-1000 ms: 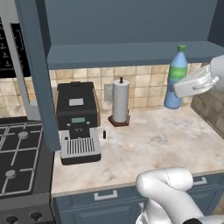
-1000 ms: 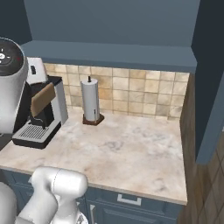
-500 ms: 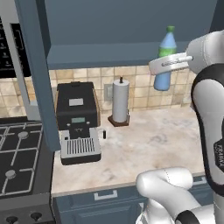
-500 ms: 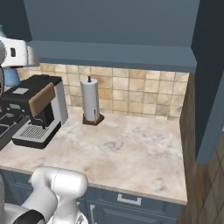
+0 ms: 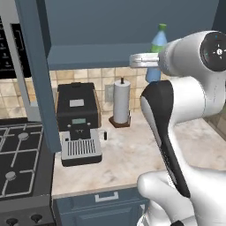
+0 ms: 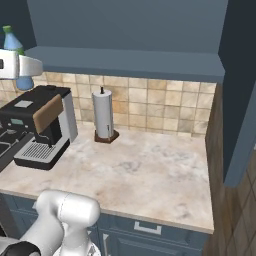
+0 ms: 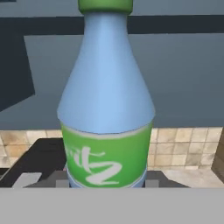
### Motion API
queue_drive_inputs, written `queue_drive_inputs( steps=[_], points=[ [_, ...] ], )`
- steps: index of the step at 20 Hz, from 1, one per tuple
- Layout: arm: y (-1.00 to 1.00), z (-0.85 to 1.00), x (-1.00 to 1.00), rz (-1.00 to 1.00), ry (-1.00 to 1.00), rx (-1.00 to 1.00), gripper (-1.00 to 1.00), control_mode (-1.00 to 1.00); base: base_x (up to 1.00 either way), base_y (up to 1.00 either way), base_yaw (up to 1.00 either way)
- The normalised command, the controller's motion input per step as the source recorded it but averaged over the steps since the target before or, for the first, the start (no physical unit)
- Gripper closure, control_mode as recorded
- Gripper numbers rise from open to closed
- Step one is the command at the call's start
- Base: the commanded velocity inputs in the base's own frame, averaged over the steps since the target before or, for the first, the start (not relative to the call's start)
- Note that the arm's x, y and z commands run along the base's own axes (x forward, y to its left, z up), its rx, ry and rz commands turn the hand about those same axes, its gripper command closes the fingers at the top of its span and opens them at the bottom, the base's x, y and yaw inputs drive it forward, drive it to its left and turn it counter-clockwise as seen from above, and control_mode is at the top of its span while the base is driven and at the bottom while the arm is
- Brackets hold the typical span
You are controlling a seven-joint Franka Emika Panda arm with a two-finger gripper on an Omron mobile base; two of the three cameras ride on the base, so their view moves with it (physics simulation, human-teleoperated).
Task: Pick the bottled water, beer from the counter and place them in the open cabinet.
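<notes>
The bottled water, light blue with a green cap and green label, stands upright in my gripper, which is shut on its lower body. In the left base view the gripper holds the bottle at the front edge of the open cabinet's shelf, cap above shelf level. From the right base view, the bottle and gripper are at the far left, just before the shelf. The counter lies well below. The beer is out of view.
A black coffee machine and a paper towel holder stand on the counter against the tiled backsplash. A stove lies left of them. The tall cabinet door hangs open on the left; another slab door stands at the right.
The arm has lifted the bottled water and carried it left, from in front of the backsplash to the height of the cabinet shelf. The grip has stayed shut.
</notes>
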Motion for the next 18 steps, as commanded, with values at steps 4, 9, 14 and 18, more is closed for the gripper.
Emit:
queue_drive_inputs(
  steps=[4,9,14,18],
  points=[
    [0.0,0.19,0.32,-0.23,0.0,0.0,1.0,-1.0,0.0,0.0,0.0],
    [0.0,0.32,0.16,-0.14,0.0,0.0,1.0,-1.0,0.0,0.0,0.0],
    [-0.01,0.17,0.25,-0.07,0.0,0.0,1.0,-1.0,0.0,0.0,0.0],
    [-0.12,0.0,0.51,0.0,0.0,0.01,1.0,-1.0,0.0,0.0,0.0]
  ],
)
